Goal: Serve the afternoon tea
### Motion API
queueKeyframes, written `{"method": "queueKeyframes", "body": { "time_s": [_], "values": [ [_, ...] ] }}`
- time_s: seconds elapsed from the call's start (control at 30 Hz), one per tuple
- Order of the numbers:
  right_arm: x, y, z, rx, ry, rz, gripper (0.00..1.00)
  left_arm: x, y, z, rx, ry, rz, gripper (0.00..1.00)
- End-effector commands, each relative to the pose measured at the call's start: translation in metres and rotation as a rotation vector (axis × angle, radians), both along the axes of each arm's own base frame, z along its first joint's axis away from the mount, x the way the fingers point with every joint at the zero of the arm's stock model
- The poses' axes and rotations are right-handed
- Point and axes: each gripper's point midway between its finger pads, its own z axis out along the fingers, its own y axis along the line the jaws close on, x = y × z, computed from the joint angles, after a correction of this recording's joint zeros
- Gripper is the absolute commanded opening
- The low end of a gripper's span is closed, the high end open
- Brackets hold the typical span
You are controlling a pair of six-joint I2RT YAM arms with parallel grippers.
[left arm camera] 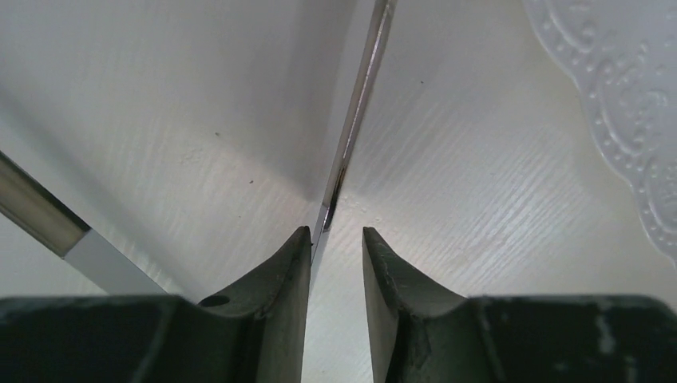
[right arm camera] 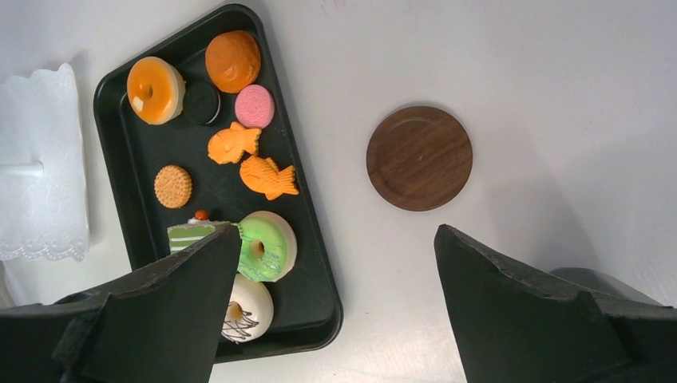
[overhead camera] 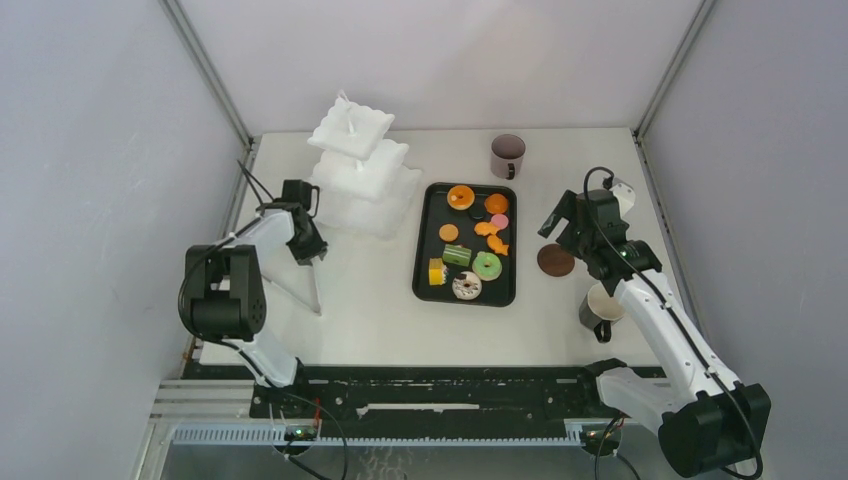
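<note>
On the desk (overhead camera: 360, 300), the stand (overhead camera: 360, 170) sits left of the tray (overhead camera: 428, 205). The left end effector (left arm camera: 335, 231) is in front of the stand, well away from the tray, its fingers nearly together. They pinch nothing. The right end effector (right arm camera: 337, 231) hangs just right of the tray, gaping wide and empty. One mug (overhead camera: 507, 155) stands behind the tray and the other (overhead camera: 600, 308) to its right, by that arm. A coaster (overhead camera: 555, 260) lies beside the tray's right edge. The pastries (overhead camera: 487, 265) lie in the tray.
</note>
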Motion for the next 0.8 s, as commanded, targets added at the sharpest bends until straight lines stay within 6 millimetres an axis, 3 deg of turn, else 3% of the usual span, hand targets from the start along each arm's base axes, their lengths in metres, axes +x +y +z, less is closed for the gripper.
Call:
{"method": "queueKeyframes", "body": {
  "time_s": [0.0, 0.23, 0.4, 0.7, 0.77],
  "values": [
    [0.007, 0.002, 0.01, 0.025, -0.051, -0.009, 0.98, 0.001, -0.024, 0.005, -0.034, -0.039, -0.079, 0.34],
    [0.009, 0.005, 0.007, 0.029, -0.042, 0.009, 0.97, -0.027, -0.064, -0.007, -0.044, 0.008, -0.17, 0.33],
    [0.008, 0.004, 0.005, 0.017, -0.034, 0.016, 0.97, -0.039, -0.069, 0.001, -0.006, 0.004, -0.197, 0.37],
    [0.009, 0.005, 0.002, 0.002, -0.025, 0.038, 0.98, -0.044, -0.05, 0.062, 0.091, -0.121, -0.084, 0.95],
    [0.009, 0.008, 0.002, 0.007, -0.03, 0.058, 0.98, -0.054, -0.047, 0.067, 0.103, -0.128, -0.011, 1.0]
  ]
}}
